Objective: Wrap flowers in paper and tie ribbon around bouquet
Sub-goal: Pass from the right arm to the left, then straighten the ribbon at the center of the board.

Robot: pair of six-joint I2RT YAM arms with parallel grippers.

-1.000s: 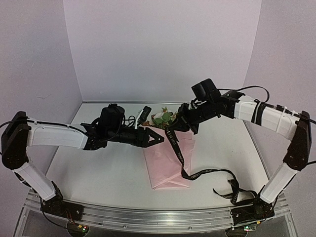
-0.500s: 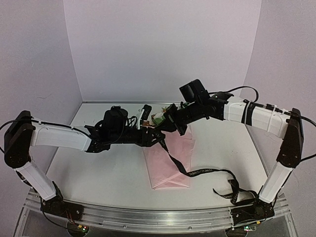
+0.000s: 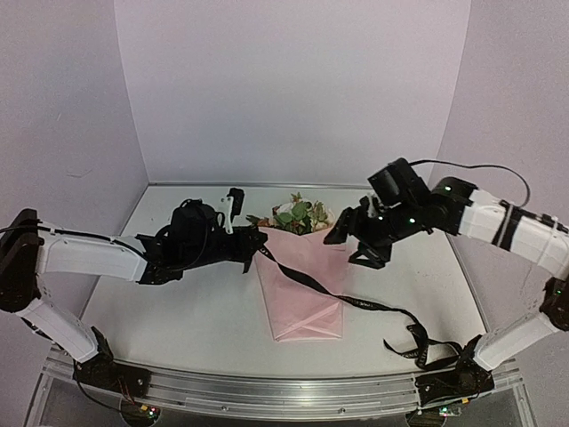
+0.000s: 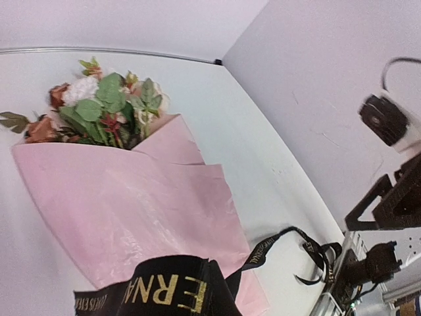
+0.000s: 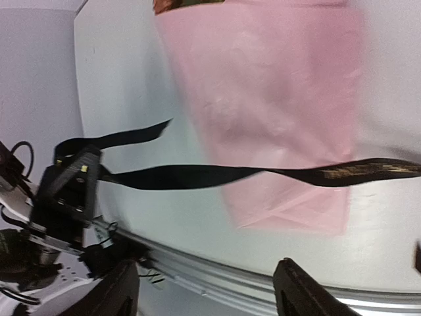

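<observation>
Okay, tying step: left gripper (image 3: 258,245) clamped on the ribbon (image 3: 307,280) end; it drapes over the paper (image 3: 298,313) wrapping the flowers (image 3: 298,213), tail near right. The right gripper (image 3: 347,247) gapes wide, empty, just right of the flowers. Next probably needs the ribbon looped under the paper.

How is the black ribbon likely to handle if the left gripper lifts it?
Probably very floppy: the ribbon twists along its span, and its loose end lies curled on the table. Likely light and thin, since it nearly vanishes edge-on at the twist. Pinched in the left gripper, it may slip, as it looks narrow and smooth.
</observation>
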